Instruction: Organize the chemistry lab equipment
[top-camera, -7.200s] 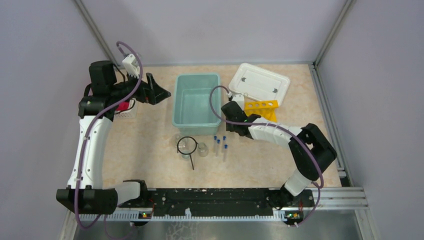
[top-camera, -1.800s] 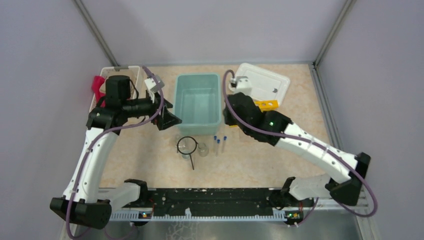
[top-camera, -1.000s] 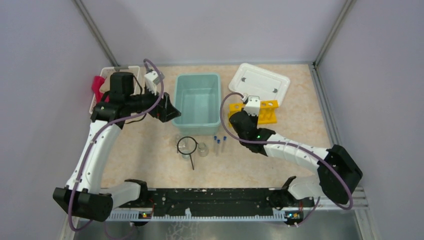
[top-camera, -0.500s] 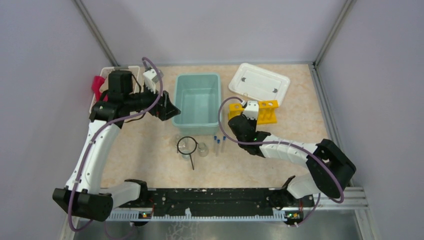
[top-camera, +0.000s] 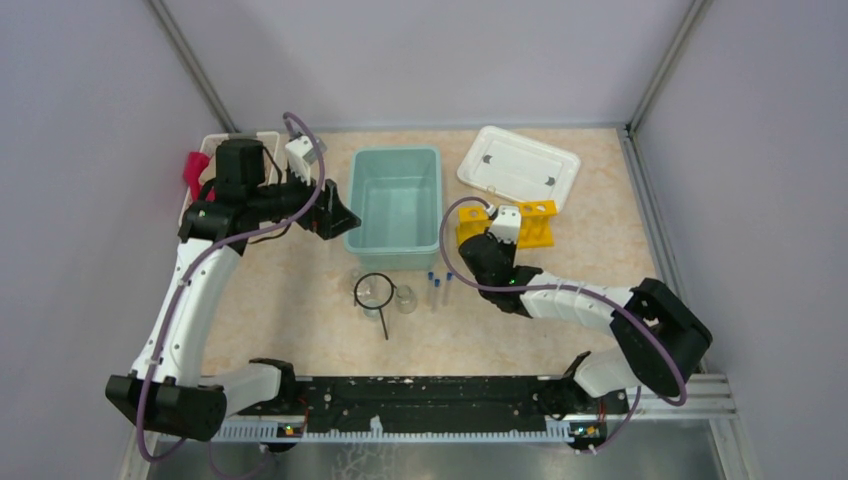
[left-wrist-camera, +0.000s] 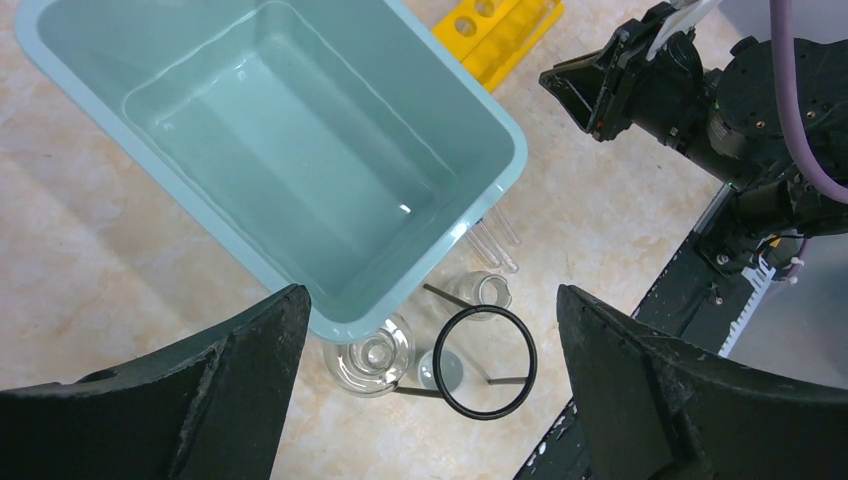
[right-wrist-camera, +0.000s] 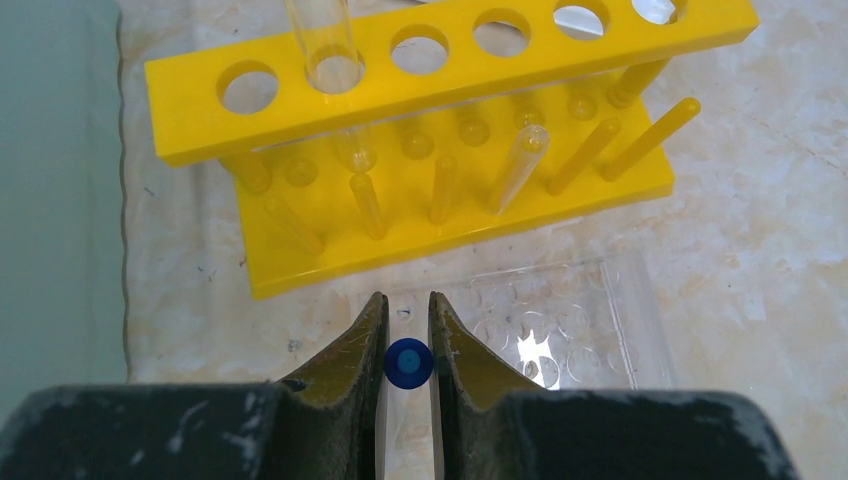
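- Here, a thin clear test tube, seen end-on by its blue cap (right-wrist-camera: 408, 363), is clamped between the two fingers of the right hand (right-wrist-camera: 407, 305), low in the middle of the right wrist view.
- Just above it in that frame stands the yellow holed tube rack (right-wrist-camera: 460, 85). One clear tube (right-wrist-camera: 325, 45) stands in the second hole from the left.
- A clear dimpled plastic piece (right-wrist-camera: 560, 320) lies at the rack's foot. Only the wrist view shows it plainly.
- In the top view the rack (top-camera: 537, 222) sits right of centre, partly behind the right wrist.
- Loose blue-capped tubes (top-camera: 438, 288) lie on the surface (top-camera: 300, 290) just below the teal bin (top-camera: 395, 153). To their left are three small glass beakers (top-camera: 405, 298) and the black wire ring (top-camera: 383, 322), which overlaps one beaker from above.
- The left hand (left-wrist-camera: 430, 295) hangs at the bin's left side with its fingers wide apart and nothing between them. Its camera looks down at the bin's smooth teal floor and picks out the beakers' round mouths.
- At the upper left of the top view, a white basket (top-camera: 215, 140) holds a red cloth (top-camera: 195, 170).
- At the upper right lies a white lid (top-camera: 520, 165). Its dark marks are too small to read.
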